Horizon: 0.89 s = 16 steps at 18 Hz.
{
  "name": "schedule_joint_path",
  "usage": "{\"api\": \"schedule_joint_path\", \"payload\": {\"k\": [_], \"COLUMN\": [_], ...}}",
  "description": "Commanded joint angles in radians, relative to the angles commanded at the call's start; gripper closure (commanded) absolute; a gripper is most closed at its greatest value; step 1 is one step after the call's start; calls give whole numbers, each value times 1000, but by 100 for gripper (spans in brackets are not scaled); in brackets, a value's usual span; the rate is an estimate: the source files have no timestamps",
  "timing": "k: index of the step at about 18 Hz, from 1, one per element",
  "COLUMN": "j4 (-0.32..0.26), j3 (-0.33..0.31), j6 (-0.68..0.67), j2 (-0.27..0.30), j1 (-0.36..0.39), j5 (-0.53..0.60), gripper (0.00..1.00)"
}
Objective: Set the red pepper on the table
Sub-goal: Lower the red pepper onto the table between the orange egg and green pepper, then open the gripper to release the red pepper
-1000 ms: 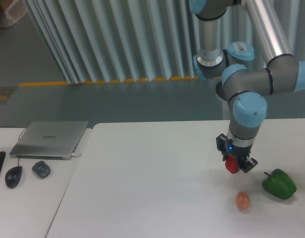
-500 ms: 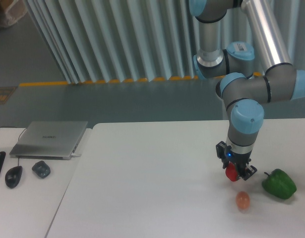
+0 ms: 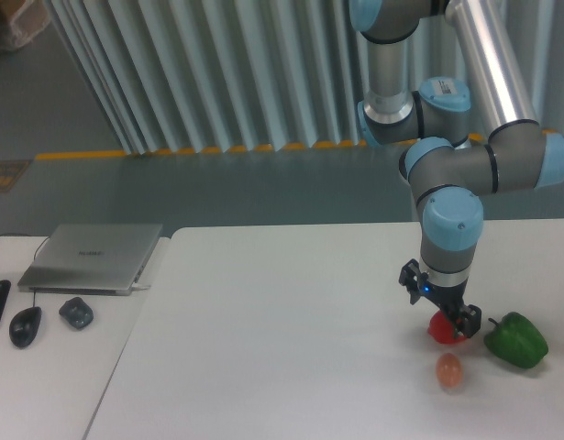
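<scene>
Red pepper [image 3: 440,327] sits low in the lower right of the frame, between the fingers of the gripper [image 3: 446,326], which are open around its upper part so that only a patch of glossy red shows beneath the black jaws. It looks to be resting on the surface of the table [image 3: 263,348]. The release is from above, the wrist pointing nearly straight down, which suits setting a rounded thing on its base without rolling it.

Just to the right of the pepper lies a green bell pepper [image 3: 516,340], on its side with its stem toward the gripper, close but apart. Just below the pepper, toward the bottom edge, rests a small orange egg-shaped object [image 3: 448,369], also apart. The spot chosen falls in the gap between these two, so the fingers had room to open without knocking either one.

By my judgement the placing is nearly done: what remains is a straight lift.

Far off at the left, on the adjoining desk, are a closed laptop [image 3: 94,258] and two computer mice [image 3: 26,325].
</scene>
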Motion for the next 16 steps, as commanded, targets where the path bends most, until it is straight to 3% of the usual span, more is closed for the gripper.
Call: {"api": "schedule_joint_path", "payload": {"k": [3,6,9,14,16], "j4": [40,64,63,48,8], "j3": [12,26,26,29,34], "j6": [9,41,48,173,218], "j2": [11,20,29,78,106], "j1": [-15,-18,-18,-17,-15], "j5": [81,88,91,92,88], "gripper": [0,0,0,0,0]}}
